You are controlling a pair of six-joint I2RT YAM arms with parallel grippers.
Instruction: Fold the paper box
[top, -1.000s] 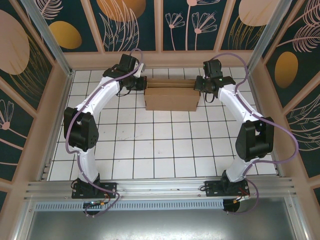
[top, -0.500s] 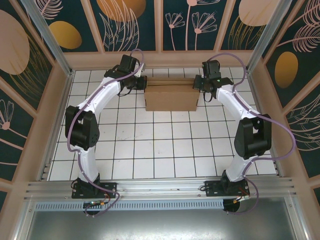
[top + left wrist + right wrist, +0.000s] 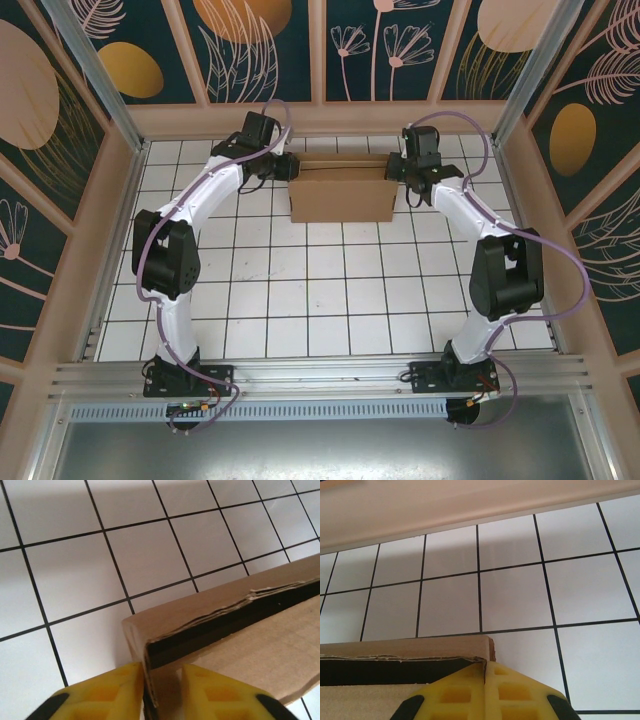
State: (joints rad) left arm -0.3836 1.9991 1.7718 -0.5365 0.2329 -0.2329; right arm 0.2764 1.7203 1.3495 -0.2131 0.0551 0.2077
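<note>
Overhead: brackets the paper box between left gripper and right gripper, one at each far corner.

Left wrist: straddles its end wall with fingers parted, perhaps touching nothing.

Right wrist: presses fingers together, box corner at the tips.

Seems midway through seating the end walls; next calls for a fresh hold. Versus a second ago: sits closer in at both ends, left loosened.

What my feeds hide around the paper box
From above, the left gripper and right gripper sit too small at the box's far corners for me to read their jaws. Both wrist cameras crop the box and their own yellow fingers at the bottom edge. The slot between its cardboard layers is black. I can't tell whether the right fingers pinch cardboard.
</note>
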